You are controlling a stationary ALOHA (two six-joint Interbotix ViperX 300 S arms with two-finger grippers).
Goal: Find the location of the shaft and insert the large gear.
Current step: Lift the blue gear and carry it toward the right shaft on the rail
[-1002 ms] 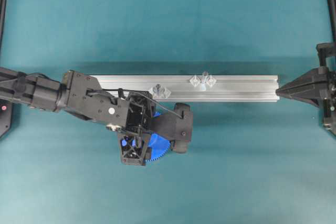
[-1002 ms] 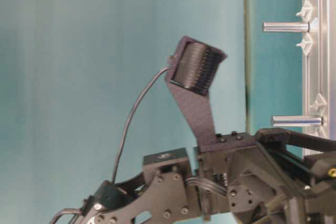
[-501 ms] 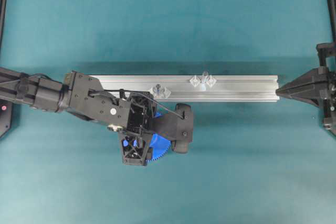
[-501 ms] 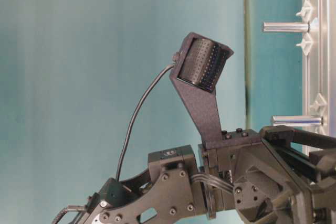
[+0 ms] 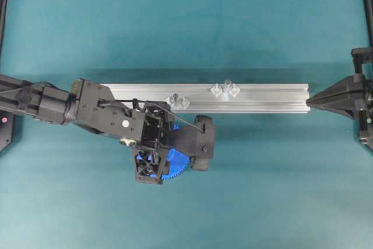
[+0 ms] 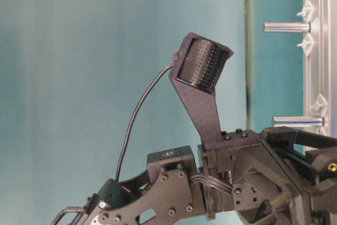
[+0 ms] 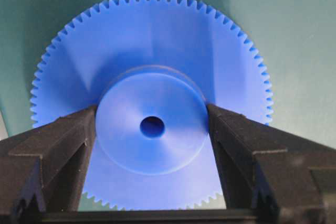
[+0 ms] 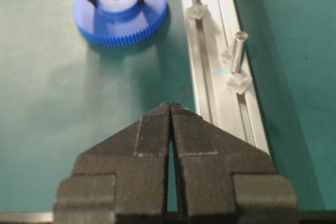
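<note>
Between the fingers of the left pincer sits the raised hub of the large gear, which lies flat on the green table; both pads touch the hub. The right pincer rests closed and empty. An uneven squeeze could tilt the gear on lifting. The right wrist view shows the shaft upright on the rail, well apart from the gear.

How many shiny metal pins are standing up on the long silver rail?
2. One pin stands on the rail near the left gripper and the gear. The other pin stands farther right, near the rail's middle. None seems hidden.
</note>
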